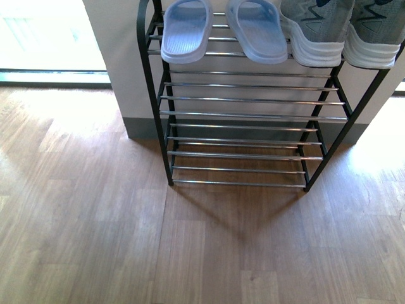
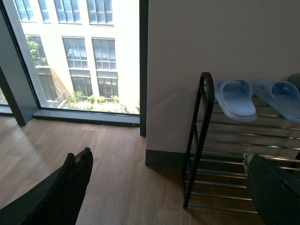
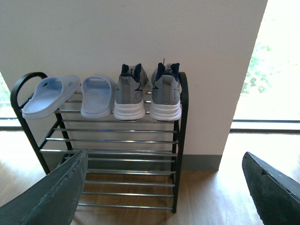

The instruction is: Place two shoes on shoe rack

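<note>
The two grey sneakers stand side by side, heels outward, on the top shelf of the shoe rack (image 3: 178, 154) at its right end: one shoe (image 3: 130, 93) and the other (image 3: 167, 93). In the front view their white soles (image 1: 316, 44) (image 1: 373, 47) show at the top right of the rack (image 1: 166, 126). My left gripper (image 2: 168, 187) is open and empty, away from the rack's left side frame (image 2: 201, 136). My right gripper (image 3: 164, 187) is open and empty, back from the rack's front. Neither arm shows in the front view.
Two light blue slippers (image 1: 186, 31) (image 1: 259, 31) lie on the top shelf left of the sneakers. The lower shelves hold nothing. The rack stands against a white wall (image 3: 140, 33) on a wooden floor (image 1: 126, 240). Windows flank the wall (image 2: 84, 56).
</note>
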Robot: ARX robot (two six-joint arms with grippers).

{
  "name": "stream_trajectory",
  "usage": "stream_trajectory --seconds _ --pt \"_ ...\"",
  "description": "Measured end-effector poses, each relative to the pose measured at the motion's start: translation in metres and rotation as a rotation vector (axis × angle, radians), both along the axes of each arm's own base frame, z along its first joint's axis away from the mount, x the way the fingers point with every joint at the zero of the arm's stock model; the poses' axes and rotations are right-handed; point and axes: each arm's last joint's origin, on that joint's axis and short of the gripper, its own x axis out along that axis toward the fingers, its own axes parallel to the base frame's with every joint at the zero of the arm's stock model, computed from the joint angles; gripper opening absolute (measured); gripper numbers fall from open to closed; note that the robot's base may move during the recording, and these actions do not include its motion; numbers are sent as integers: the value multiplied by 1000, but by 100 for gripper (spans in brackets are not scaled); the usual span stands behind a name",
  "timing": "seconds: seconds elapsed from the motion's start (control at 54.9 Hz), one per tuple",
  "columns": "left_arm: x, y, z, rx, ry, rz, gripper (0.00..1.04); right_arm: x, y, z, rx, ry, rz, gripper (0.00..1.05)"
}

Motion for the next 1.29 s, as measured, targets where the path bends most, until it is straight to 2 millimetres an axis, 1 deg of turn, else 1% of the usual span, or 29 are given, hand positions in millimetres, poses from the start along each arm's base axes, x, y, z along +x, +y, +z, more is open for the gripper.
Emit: stream_trajectory --seconds 1.294 --pt "0 0 0 0 0 -1 95 0 0 0 0 0 -1 96"
